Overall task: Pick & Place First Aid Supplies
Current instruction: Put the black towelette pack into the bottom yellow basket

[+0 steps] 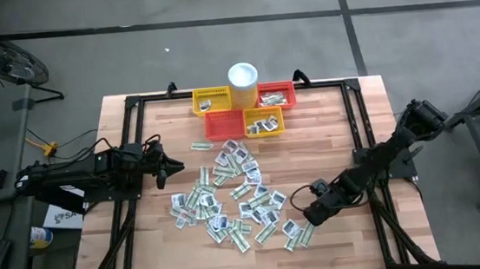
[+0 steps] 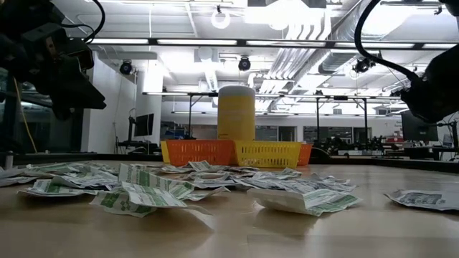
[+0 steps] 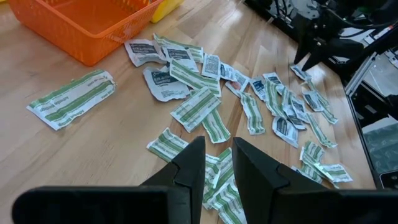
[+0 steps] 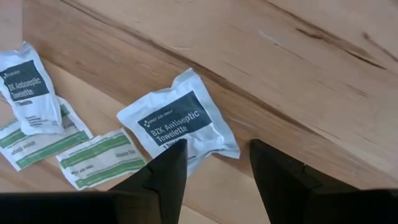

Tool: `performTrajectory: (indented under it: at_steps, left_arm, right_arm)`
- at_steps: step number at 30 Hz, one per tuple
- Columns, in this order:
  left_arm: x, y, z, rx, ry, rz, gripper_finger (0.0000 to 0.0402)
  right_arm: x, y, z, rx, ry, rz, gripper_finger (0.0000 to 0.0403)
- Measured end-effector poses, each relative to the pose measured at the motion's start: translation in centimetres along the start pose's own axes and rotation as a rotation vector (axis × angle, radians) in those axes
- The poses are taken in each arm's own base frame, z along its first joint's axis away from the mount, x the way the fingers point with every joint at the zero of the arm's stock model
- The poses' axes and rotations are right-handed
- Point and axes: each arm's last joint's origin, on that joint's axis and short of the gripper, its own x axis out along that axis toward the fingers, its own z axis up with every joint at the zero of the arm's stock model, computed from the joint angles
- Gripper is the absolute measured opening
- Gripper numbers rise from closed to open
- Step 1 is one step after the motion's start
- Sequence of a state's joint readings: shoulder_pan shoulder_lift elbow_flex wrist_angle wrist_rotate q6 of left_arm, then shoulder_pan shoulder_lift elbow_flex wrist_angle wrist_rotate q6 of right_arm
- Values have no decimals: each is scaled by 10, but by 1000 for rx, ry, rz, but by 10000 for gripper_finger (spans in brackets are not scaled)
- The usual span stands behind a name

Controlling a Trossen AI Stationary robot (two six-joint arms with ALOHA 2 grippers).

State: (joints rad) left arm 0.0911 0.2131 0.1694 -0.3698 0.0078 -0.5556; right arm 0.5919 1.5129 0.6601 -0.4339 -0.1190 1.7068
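Right gripper lined up over an antiseptic sachet

High view: sachets (image 1: 232, 196) litter the table's middle, baskets (image 1: 240, 110) beyond; left gripper (image 1: 176, 168) waits at the pile's left edge. Left wrist view: its fingers (image 3: 189, 168) narrowly parted, empty. Right wrist view: right gripper (image 4: 214, 165) spread, empty, over the towelette sachet (image 4: 177, 125), apparently for pinching.

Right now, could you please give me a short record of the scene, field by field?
Surface: wooden table
Supplies: packets scattered across the table's middle, none held
Baskets: four baskets at the far edge, some holding packets
Cup: yellow cup behind the baskets
Left gripper: open, above the pile's left edge
Right gripper: open, low over an antiseptic towelette packet at the pile's right edge
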Motion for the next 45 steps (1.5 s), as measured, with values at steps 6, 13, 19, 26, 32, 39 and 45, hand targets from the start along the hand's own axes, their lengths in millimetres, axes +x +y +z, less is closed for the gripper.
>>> performTrajectory:
  at_steps: [6,13,19,26,32,39,45]
  left_arm:
    - [0,0,0,0,0,0,80]
    - [0,0,0,0,0,0,80]
    - [0,0,0,0,0,0,80]
    - [0,0,0,0,0,0,80]
    - [0,0,0,0,0,0,80]
    - [0,0,0,0,0,0,80]
    - [0,0,0,0,0,0,80]
  right_arm:
    - [3,-1,0,2,2,-14,138]
    - [3,-2,1,4,3,-28,67]
    - [4,0,1,-1,-1,-10,27]
    - [4,2,2,-42,-35,9,2]
    - [-5,9,7,-76,-128,-6,0]
    - [-29,28,28,-160,-217,-35,0]
    - [-60,45,62,-287,-319,-81,0]
